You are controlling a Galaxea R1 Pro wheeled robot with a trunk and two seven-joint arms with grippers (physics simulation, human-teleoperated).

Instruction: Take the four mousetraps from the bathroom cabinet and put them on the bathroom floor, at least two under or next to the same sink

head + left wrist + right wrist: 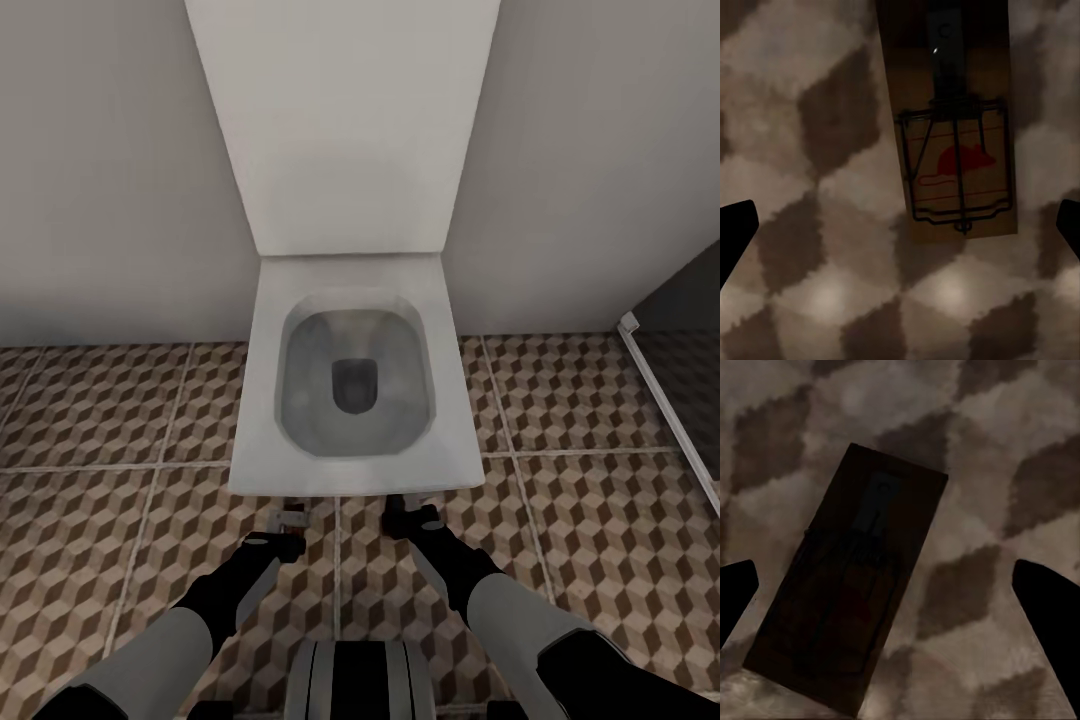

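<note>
One mousetrap lies flat on the cube-patterned bathroom floor, a tan board with a dark wire bar and a red mouse print. My left gripper hangs open over it, fingers spread wide and apart from it. A second mousetrap lies in deep shadow on the bathroom floor, below my open right gripper. In the head view the left gripper and right gripper reach down at the front edge of a white square unit. The cabinet and the bathroom sink are out of view.
The white square unit with a recessed top stands against the wall ahead, its tall white back panel rising behind it. A dark panel with a white frame edge sits at the right. Tiled floor spreads on both sides.
</note>
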